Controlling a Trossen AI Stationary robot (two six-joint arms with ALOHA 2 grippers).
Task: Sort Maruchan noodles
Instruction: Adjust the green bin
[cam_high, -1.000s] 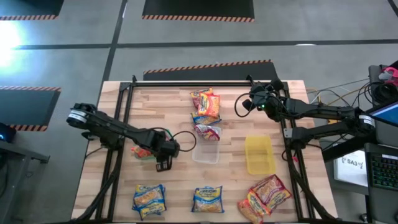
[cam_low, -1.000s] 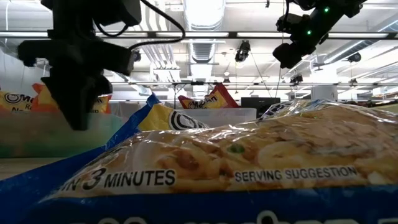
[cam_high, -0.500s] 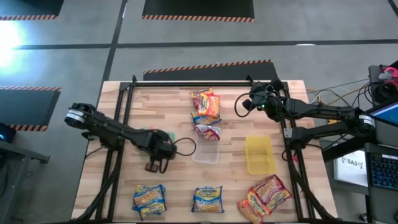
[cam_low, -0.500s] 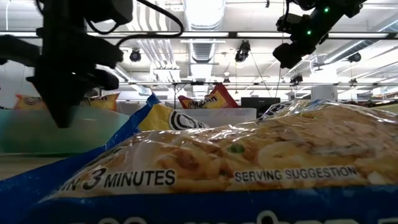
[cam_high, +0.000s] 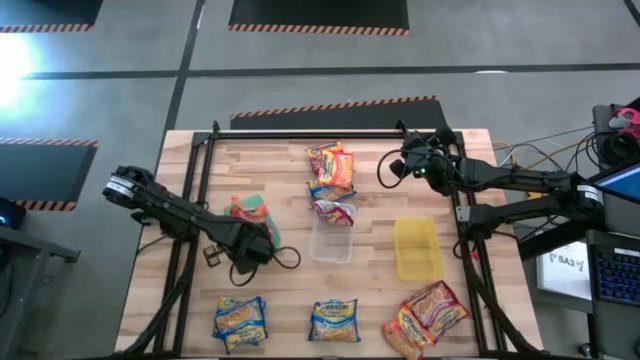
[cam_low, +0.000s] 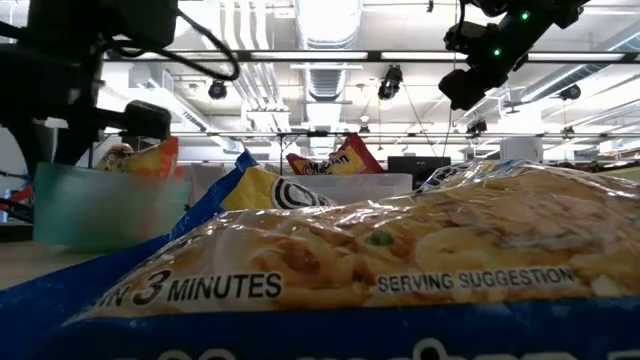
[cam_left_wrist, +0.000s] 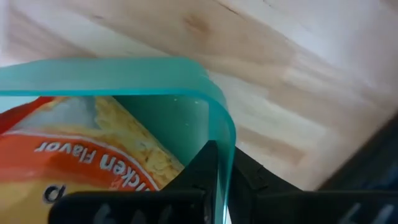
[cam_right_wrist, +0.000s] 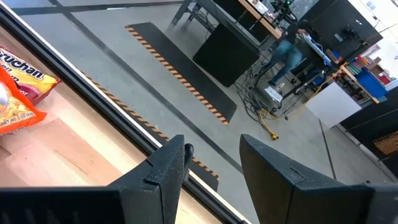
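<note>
At about eight o'clock on the pale wooden plank table (cam_high: 270, 170), seen from above, the left gripper (cam_high: 252, 248) is clenched on the rim of a translucent green rectangular plastic bin (cam_high: 252, 213); the left wrist view shows its dark fingers (cam_left_wrist: 202, 168) pinching the bin's thin wall (cam_left_wrist: 225, 143) from both sides. Inside that bin lies an orange-yellow crinkly Maruchan noodle packet (cam_left_wrist: 81, 155) with a chicken flavour label. The right gripper (cam_high: 396, 166) hangs above the table's two o'clock edge, its fingers (cam_right_wrist: 169, 163) parted and grasping nothing.

Near twelve o'clock sits a small pile of orange and red-pink noodle packets (cam_high: 331, 165), with another packet (cam_high: 333, 211) just below it, touching the far rim of a clear rectangular plastic bin (cam_high: 331, 243) at the centre. A yellow rectangular plastic bin (cam_high: 417, 249) stands just beside the clear one, toward three o'clock. Along the near edge lie three blue-yellow packets, two overlapping at seven o'clock (cam_high: 240, 320) and one at six o'clock (cam_high: 334, 320), well apart from the other two, and a cluster of orange and red packets (cam_high: 425, 315) at five o'clock.
</note>
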